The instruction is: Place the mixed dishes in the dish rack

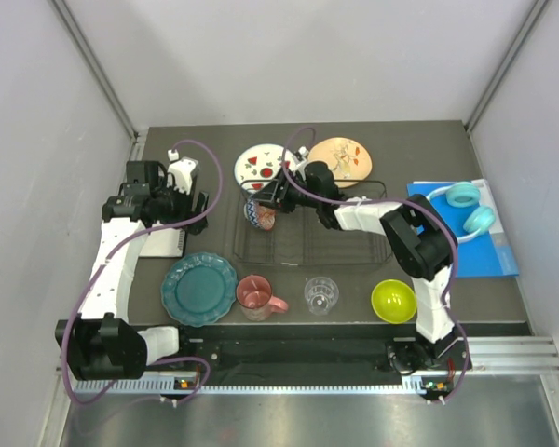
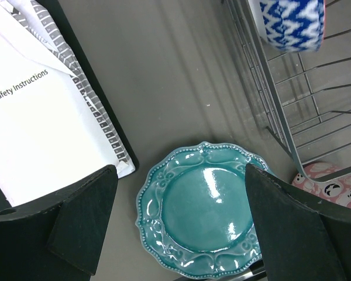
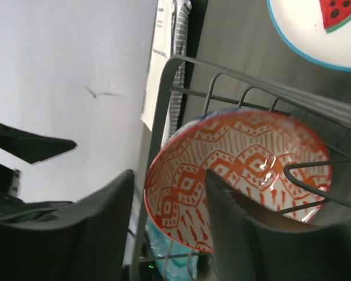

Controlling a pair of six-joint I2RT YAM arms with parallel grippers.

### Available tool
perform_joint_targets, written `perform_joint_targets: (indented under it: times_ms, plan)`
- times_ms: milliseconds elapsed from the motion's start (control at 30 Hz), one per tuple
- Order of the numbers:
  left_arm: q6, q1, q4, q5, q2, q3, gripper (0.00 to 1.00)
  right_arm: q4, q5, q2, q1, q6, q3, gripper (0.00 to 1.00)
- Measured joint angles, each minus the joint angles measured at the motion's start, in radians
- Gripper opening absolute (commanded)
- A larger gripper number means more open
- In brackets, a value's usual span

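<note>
The blue-patterned small bowl (image 1: 259,217), orange inside (image 3: 245,170), leans on its side in the left end of the dark wire dish rack (image 1: 335,244). My right gripper (image 1: 268,198) is open and straddles the bowl's rim (image 3: 169,175), one finger inside and one outside. My left gripper (image 1: 186,200) is open and empty; in its wrist view it hangs (image 2: 180,175) above the teal scalloped plate (image 2: 205,213). That plate (image 1: 199,288), the pink mug (image 1: 256,294), the clear glass (image 1: 321,293) and the lime-green bowl (image 1: 393,301) stand in front of the rack. The red-spotted white plate (image 1: 264,166) and the peach floral plate (image 1: 340,158) lie behind it.
The clipboard with white paper (image 1: 165,242) lies left of the rack, under my left arm. Turquoise headphones (image 1: 468,207) rest on a blue folder (image 1: 480,244) at the right. Grey walls close in both sides.
</note>
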Motion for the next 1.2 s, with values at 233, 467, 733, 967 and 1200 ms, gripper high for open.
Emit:
perform_joint_targets:
  times_ms: [233, 467, 733, 967, 1200]
  plan:
    - [0.0, 0.0, 0.005, 0.0, -0.003, -0.006, 0.94, -0.138, 0.004, -0.021, 0.008, -0.106, 0.05, 0.87]
    - [0.008, 0.0, 0.006, -0.001, -0.021, -0.023, 0.94, -0.516, 0.133, -0.257, 0.012, -0.353, 0.079, 1.0]
    - [0.027, 0.0, 0.006, -0.005, -0.028, -0.024, 0.95, -0.88, 0.505, -0.973, 0.035, -0.454, -0.053, 1.0]
    - [0.045, 0.0, -0.001, -0.008, -0.008, 0.01, 0.95, -1.495, 0.846, -1.0, 0.286, -0.231, -0.019, 1.0]
    - [0.052, 0.0, -0.002, -0.007, 0.013, 0.054, 0.95, -1.778, 0.873, -1.068, 0.369, 0.016, -0.239, 0.96]
